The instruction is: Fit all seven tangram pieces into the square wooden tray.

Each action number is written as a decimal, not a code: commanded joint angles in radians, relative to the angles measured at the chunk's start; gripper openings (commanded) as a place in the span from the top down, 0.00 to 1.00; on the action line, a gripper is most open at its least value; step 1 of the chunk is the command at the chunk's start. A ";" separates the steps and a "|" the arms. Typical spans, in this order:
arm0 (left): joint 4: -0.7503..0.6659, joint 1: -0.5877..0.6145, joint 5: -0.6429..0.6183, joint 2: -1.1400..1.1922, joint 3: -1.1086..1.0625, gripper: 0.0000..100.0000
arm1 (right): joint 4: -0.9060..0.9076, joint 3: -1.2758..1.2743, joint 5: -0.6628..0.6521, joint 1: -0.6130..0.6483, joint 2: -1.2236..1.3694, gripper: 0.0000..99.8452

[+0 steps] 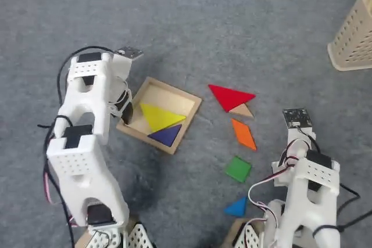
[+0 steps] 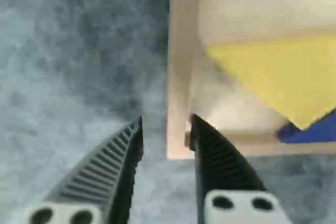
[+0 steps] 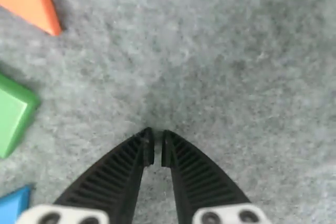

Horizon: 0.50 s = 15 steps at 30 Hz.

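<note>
Nearest, a small light-blue triangle piece [image 1: 236, 207] lies flat on the grey felt-like tabletop [image 1: 192, 39], just beside the right arm [image 1: 305, 178]. A bit farther is the green square piece [image 1: 238, 168], then the orange parallelogram piece [image 1: 243, 133]; the three are apart from each other. The right tool [image 3: 157, 148] hangs low over bare tabletop near the green and orange pieces, fingers almost together w/ only a thin gap, holding nothing.

Approx. at the same depth, on the left, sits the square wooden tray [image 1: 171, 98], turned diagonal. Inside lie 2 pieces: the dark blue triangle piece [image 1: 167, 136] against the near wall, and the large yellow triangle piece [image 1: 160, 115] touching it, more to the middle. The left tool [image 2: 165, 135] is at the tray's left corner, moderately wide: one finger [image 2: 212, 148] is on the tray's inner side, right at the wall, the other outside over the tabletop, so the wall stands betw. them, not clamped.

Farther, right of the tray, the large red triangle piece [image 1: 231, 96] lies w/ a small pale wooden triangle piece [image 1: 242, 110] touching its near edge. At the far right edge stands a beige perforated holder [image 1: 353, 33].
</note>
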<state>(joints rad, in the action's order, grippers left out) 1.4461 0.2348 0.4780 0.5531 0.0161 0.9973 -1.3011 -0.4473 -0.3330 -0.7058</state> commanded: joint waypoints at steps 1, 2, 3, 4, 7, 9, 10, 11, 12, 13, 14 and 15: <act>0.002 0.009 0.046 0.064 -0.001 0.91 | -0.019 -0.003 -0.014 -0.022 -0.031 0.95; 0.017 0.009 0.051 0.071 0.008 0.92 | -0.019 -0.003 -0.014 -0.022 -0.031 0.95; 0.025 0.009 0.064 0.074 0.008 0.94 | -0.019 -0.003 -0.014 -0.024 -0.031 0.95; 0.029 0.009 0.078 0.074 0.008 0.95 | -0.019 -0.003 -0.014 -0.024 -0.031 0.95; 0.029 0.009 0.091 0.069 0.008 0.99 | -0.019 -0.003 -0.014 -0.024 -0.031 0.95; 0.035 0.009 0.095 0.060 0.015 0.99 | -0.019 -0.003 -0.014 -0.024 -0.031 0.95; 0.046 0.009 0.097 0.046 0.025 0.99 | -0.019 -0.003 -0.014 -0.024 -0.031 0.95; 0.061 0.011 0.097 0.023 0.036 0.99 | -0.019 -0.003 -0.014 -0.024 -0.031 0.95; 0.081 0.011 0.097 -0.005 0.048 0.99 | -0.019 -0.003 -0.014 -0.024 -0.031 0.95; 0.104 0.011 0.097 -0.041 0.062 0.99 | -0.019 -0.003 -0.014 -0.024 -0.031 0.95; 0.126 0.009 0.097 -0.084 0.071 0.99 | -0.019 -0.003 -0.014 -0.024 -0.031 0.95; 0.149 0.009 0.095 -0.129 0.079 0.99 | -0.019 -0.003 -0.014 -0.024 -0.031 0.95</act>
<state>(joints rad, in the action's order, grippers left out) 1.5106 0.2302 0.5669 0.5577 0.0483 0.9973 -1.3011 -0.4473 -0.3330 -0.7058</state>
